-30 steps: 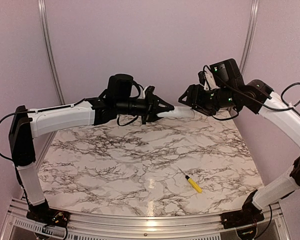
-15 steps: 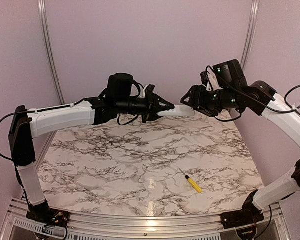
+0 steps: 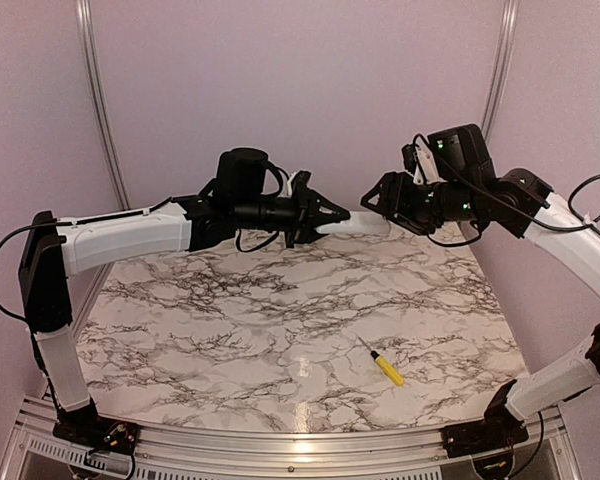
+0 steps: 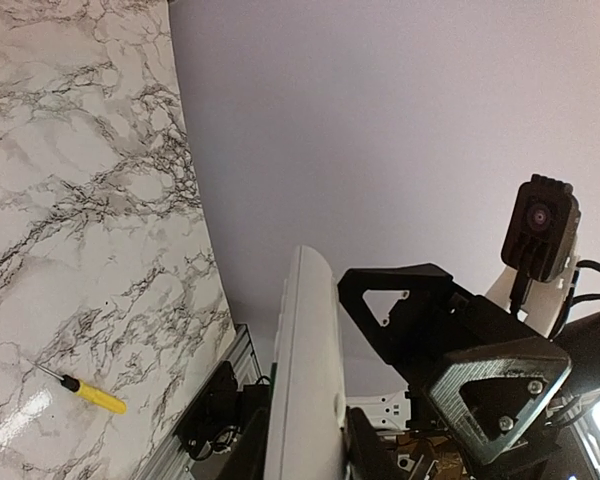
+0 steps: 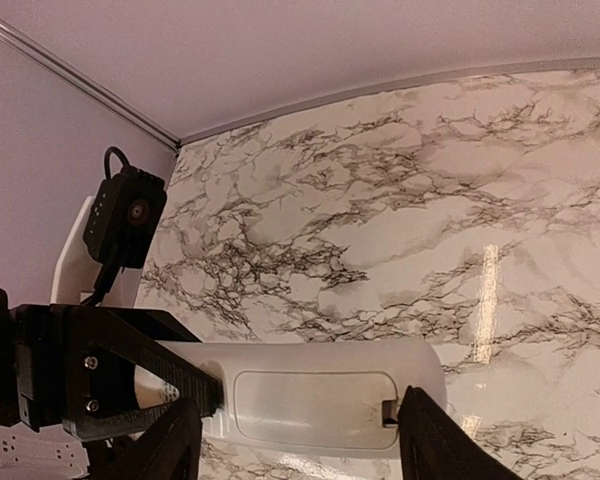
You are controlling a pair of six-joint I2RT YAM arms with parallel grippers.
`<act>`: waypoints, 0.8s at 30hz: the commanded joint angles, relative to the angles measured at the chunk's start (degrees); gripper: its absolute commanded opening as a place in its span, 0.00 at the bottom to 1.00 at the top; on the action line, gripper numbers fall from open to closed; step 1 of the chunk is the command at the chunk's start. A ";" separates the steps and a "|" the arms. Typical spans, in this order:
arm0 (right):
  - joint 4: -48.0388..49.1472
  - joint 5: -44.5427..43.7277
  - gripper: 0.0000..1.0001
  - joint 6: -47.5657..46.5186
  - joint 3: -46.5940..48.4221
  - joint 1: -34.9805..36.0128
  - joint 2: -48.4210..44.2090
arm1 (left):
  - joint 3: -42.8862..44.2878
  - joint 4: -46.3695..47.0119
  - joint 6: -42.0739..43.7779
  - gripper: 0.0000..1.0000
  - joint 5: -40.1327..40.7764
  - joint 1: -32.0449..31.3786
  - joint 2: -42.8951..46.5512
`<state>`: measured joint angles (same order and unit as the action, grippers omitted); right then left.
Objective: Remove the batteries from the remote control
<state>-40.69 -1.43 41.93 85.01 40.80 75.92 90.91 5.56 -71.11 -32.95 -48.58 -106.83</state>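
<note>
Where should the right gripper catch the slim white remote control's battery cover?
Probably at the latch notch on the free end of the flush white battery cover, approaching from the rounded tip of the remote control; the left gripper clamps the opposite end.

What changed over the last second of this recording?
The right gripper backed off slightly to the right, its jaws open at the remote control's end. The left gripper kept holding the remote control aloft. The screwdriver lay unmoved on the table.
</note>
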 commanded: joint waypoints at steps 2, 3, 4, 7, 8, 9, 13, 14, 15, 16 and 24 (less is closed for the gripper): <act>1.40 0.78 0.65 0.05 0.36 -0.41 -0.69 | 1.19 2.96 1.41 0.00 -0.37 -0.80 0.21; 1.40 0.73 0.65 0.12 0.20 -0.37 -0.73 | 1.19 2.96 1.52 0.00 -0.35 -0.74 0.26; 1.42 0.80 0.64 0.29 -0.05 -0.37 -0.85 | 1.20 2.96 1.50 0.00 -0.36 -0.79 0.30; 1.31 0.74 0.64 0.69 -0.88 -0.42 -1.26 | 1.20 2.96 1.76 0.00 -0.33 -0.77 0.47; 1.34 0.76 0.64 0.77 -1.10 -0.42 -1.34 | 1.20 3.01 1.80 0.00 -0.31 -0.75 0.46; 1.32 0.77 0.64 0.81 -1.28 -0.42 -1.40 | 1.20 3.05 1.86 0.00 -0.31 -0.74 0.48; 0.90 0.81 0.64 1.24 -1.80 -0.41 -1.54 | 1.20 3.37 1.95 0.00 -0.34 -0.79 0.63; 0.85 0.82 0.64 1.49 -2.04 -0.37 -1.64 | 1.22 3.52 1.93 0.00 -0.33 -0.74 0.63; 0.79 0.74 0.64 1.63 -2.23 -0.37 -1.77 | 1.26 3.64 1.86 0.00 -0.36 -0.75 0.65; 0.71 0.73 0.64 1.72 -2.42 -0.37 -1.96 | 1.28 3.78 1.98 0.00 -0.31 -0.79 0.65; 0.96 0.75 0.64 2.53 -3.74 -0.37 -2.70 | 0.95 5.00 2.37 0.00 -0.88 -0.84 1.07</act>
<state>-39.05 -1.28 43.16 82.19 40.80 73.82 90.91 5.52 -70.00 -32.97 -49.04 -106.83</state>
